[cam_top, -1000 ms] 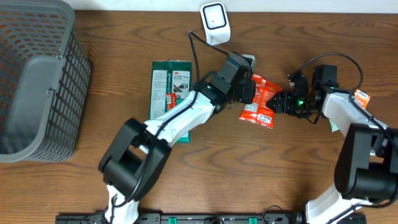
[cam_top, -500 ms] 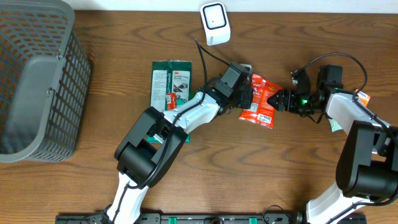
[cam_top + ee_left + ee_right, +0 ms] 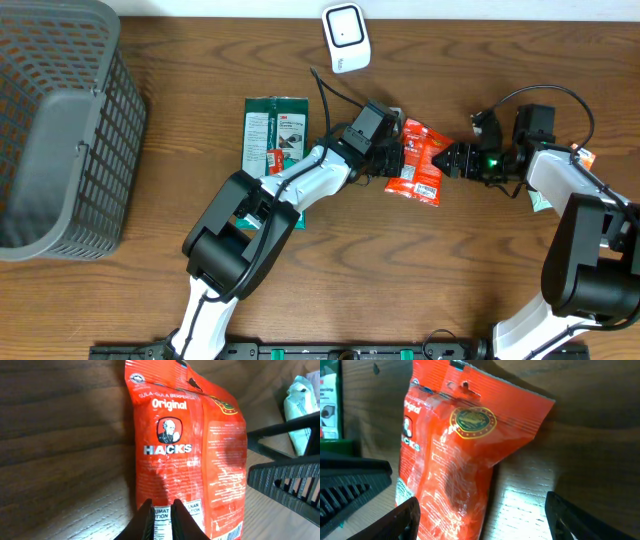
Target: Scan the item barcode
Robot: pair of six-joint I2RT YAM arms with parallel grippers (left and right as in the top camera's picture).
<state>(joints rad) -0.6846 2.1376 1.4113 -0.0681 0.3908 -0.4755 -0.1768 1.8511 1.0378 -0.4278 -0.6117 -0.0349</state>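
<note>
Right now the red candy bag (image 3: 418, 162) is lying near the middle of the dark wooden table (image 3: 480, 270). The left gripper (image 3: 393, 158) is hovering over it nearly shut, holding nothing, while the right gripper (image 3: 452, 160) is hanging spread wide at its other side, holding nothing. A grey mesh basket (image 3: 60, 130) is sitting at the left end, a white scanner (image 3: 346, 38) at the far edge, and a green packet (image 3: 274, 135) is lying beside the left arm.

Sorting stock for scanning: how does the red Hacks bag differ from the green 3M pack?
The Hacks bag is red and lies tilted; the 3M pack is green and lies straight. The left gripper hovers over the Hacks bag, not gripping it; the 3M pack is ungripped, partly under the left arm. Both lie on the wooden table.
</note>
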